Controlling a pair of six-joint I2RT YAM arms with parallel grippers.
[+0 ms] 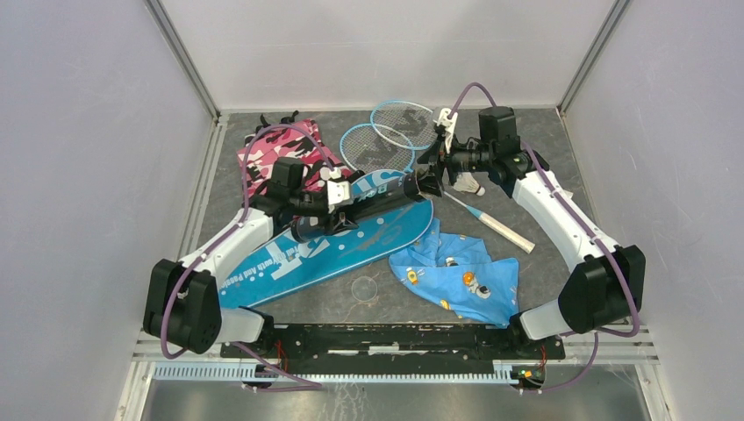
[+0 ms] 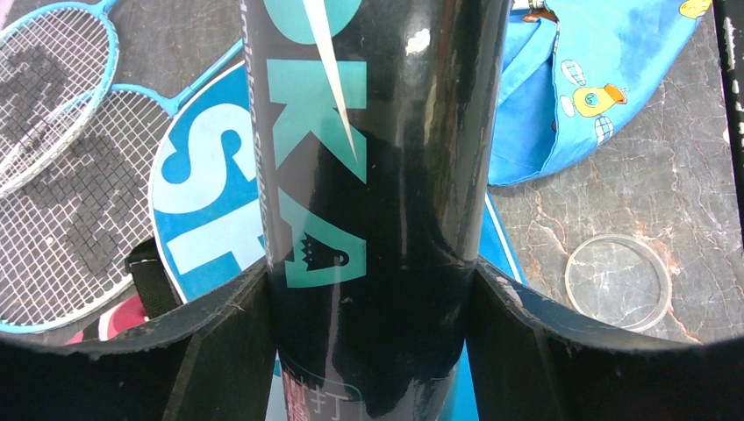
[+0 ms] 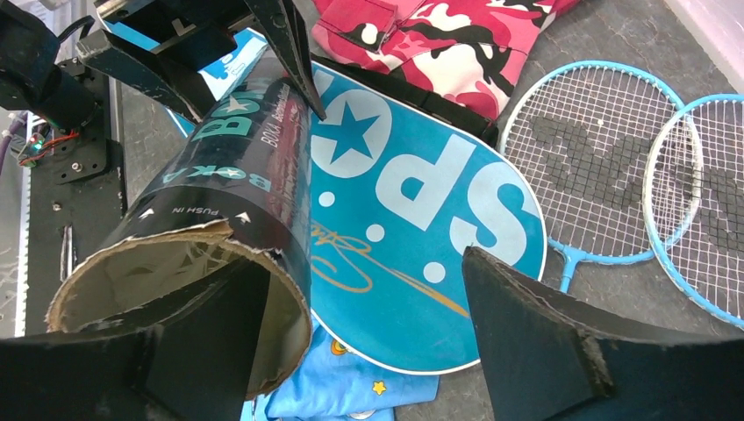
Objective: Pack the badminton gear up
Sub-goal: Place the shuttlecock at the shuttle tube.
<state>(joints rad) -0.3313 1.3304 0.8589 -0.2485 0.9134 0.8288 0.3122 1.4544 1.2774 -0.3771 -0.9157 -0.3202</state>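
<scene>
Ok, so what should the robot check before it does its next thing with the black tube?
1. Left gripper holding the black tube: ok, a finger presses each side.
2. Tube's mouth open toward the right gripper: ok.
3. Right gripper's jaws apart and empty: ok.
4. A shuttlecock close by to pick: ok, it lies on the table beside the right gripper.
5. Clear lid out of the way: ok, it lies flat on the table.
6. Room inside the tube: cannot tell, whitish feathers show inside.
</scene>
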